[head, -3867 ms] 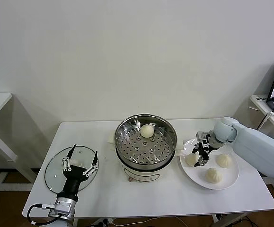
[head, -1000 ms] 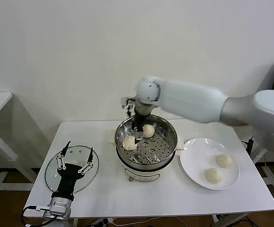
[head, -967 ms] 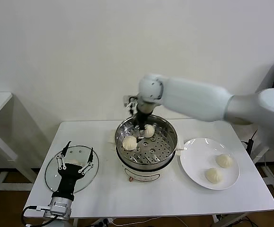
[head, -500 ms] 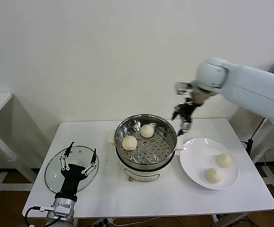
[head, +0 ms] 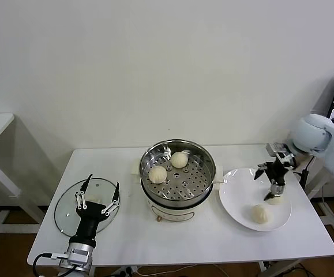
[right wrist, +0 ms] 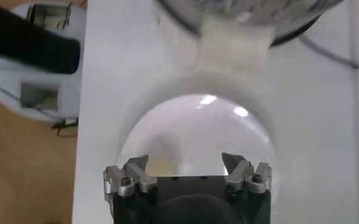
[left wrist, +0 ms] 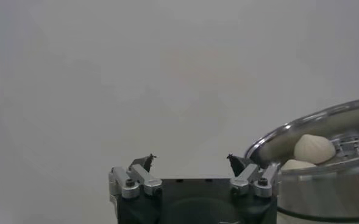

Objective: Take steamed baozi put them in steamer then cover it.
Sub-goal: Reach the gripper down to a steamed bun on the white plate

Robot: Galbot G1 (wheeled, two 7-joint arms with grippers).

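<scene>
Shiny metal, the steamer sits in the middle of the white bench, and two steamed baozi are already inside it, on the far left part of the holey tray. Two more buns wait on the white plate to the right. The right gripper is moving well above the plate, its jaws wide open and holding nothing. The left gripper waits over the glass lid on the left, jaws open too. So the job looks half done: two buns to move, then the lid goes on
</scene>
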